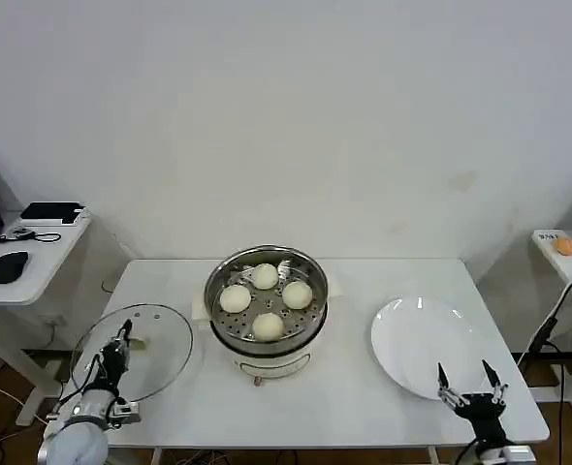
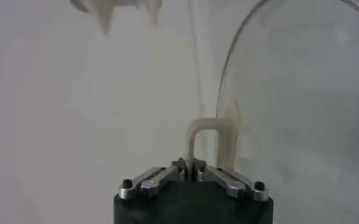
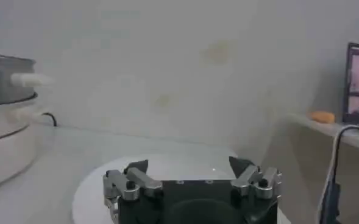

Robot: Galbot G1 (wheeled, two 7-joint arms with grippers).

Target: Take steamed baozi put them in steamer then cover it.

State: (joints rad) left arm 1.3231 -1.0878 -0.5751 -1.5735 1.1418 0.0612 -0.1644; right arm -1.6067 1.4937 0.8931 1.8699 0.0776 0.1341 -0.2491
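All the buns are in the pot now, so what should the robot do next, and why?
Probably lift the glass lid and carry it toward the steamer. All four baozi sit inside, the steamer is uncovered, and the left gripper is shut on the lid's handle. The right gripper waits open at the plate.

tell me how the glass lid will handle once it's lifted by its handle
Probably rigid and breakable: the glass lid is clear glass. Held at its handle by the shut left tool, it may swing or tilt, since the wide disc hangs from one small central loop.
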